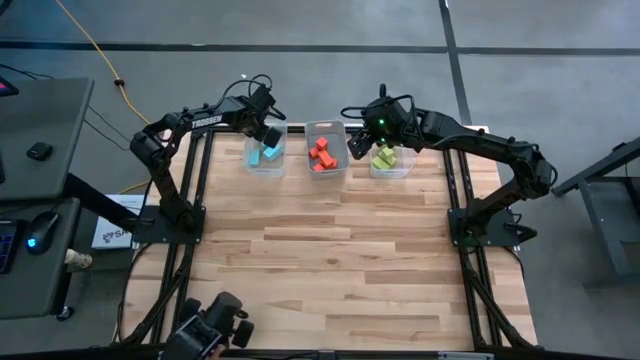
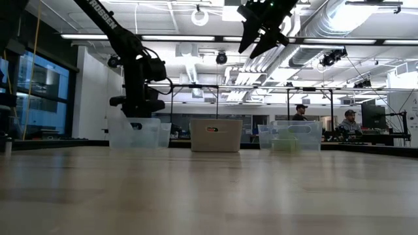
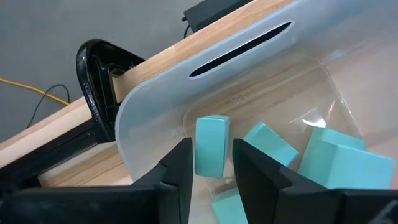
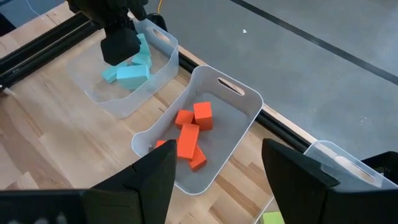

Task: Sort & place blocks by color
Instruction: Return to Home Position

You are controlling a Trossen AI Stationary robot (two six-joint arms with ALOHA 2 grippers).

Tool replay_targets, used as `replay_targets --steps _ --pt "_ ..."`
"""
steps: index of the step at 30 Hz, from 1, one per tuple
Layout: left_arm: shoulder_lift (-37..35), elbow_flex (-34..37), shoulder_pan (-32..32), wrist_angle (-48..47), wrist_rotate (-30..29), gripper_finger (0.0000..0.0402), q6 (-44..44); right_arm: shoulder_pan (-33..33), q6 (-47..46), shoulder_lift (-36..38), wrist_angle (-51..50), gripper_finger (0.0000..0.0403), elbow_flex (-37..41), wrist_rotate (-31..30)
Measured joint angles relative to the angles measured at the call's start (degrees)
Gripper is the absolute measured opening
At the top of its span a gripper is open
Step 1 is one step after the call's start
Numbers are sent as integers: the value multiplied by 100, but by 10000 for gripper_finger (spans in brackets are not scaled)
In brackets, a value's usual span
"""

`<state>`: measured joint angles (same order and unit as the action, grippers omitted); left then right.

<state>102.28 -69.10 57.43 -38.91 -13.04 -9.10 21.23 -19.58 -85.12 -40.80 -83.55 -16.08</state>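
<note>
Left gripper (image 3: 211,149) is hanging over blue blocks (image 3: 336,163), fingers (image 3: 177,177) barely parted. Right gripper (image 4: 216,155) is hovering above, half open, empty.

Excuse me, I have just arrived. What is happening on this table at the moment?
A two-armed robot is sorting small blocks by colour into three bins at the far edge of the table. The blue blocks lie in the left bin, the red-orange blocks in the middle bin, the green blocks in the right bin. The left pincer hangs low over the left bin. The right pincer, open and empty, is raised high near the middle and right bins.
</note>
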Motion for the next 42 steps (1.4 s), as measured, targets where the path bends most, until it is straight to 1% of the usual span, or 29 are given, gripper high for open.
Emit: replay_targets --steps 5,12,14,17,19,22,24,27,32,36,39,42 --pt "-290 0 33 -29 2 88 131 0 27 0 0 227 0 0" --pt "-1009 -222 31 -45 38 88 138 0 45 0 -2 227 0 0" --pt "-1250 -295 30 -66 202 87 137 0 53 0 -3 227 0 0" --pt "-1672 -337 20 -29 662 87 126 0 66 0 -8 227 0 4" --pt "-1949 -337 2 -20 978 87 73 -2 232 0 -9 227 0 46" --pt "-2336 -337 -140 -16 1264 86 33 -26 416 0 -10 227 0 172" --pt "-2583 -337 -270 -19 1416 86 29 -26 566 0 -20 227 0 378" --pt "-2889 -337 -594 -14 1458 86 -126 -26 711 0 -24 227 0 603" --pt "-3148 -337 -1300 -11 1455 86 -559 -27 805 0 -26 227 2 610" --pt "-3195 -333 -2059 5 1438 86 -713 -26 842 0 -33 227 2 577" --pt "-3328 -162 -2751 507 1489 86 -1193 -26 951 0 -60 227 2 579" --pt "-3608 140 -3364 1423 1880 85 -1468 -26 956 0 -68 227 2 579"
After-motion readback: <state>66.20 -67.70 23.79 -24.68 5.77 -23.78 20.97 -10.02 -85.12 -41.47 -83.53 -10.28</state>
